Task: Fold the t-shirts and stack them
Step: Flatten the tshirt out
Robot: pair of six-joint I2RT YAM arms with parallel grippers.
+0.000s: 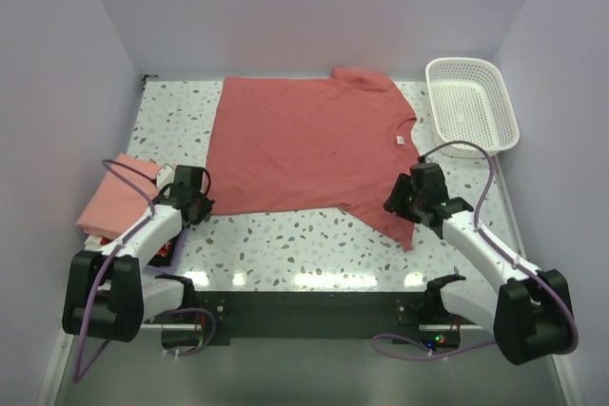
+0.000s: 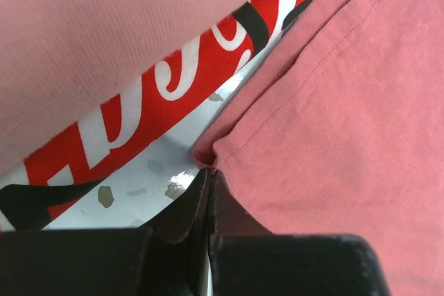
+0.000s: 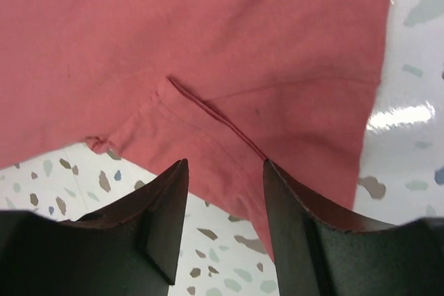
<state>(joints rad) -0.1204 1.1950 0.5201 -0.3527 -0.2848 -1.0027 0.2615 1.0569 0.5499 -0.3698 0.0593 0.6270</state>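
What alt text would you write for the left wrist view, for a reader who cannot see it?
The left gripper is shut on a corner of a brick-red t-shirt lying flat on the speckled table. Beside it, a folded salmon-pink shirt rests on a red, white and black printed item.

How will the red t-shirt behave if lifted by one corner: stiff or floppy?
Probably floppy: the red t-shirt lies flat and puckers where the left end effector pinches its hem corner, so it would likely drape and drag. It looks thin, so probably light. The sleeve under the open right end effector shows creases, so pushing may bunch it rather than slide it.
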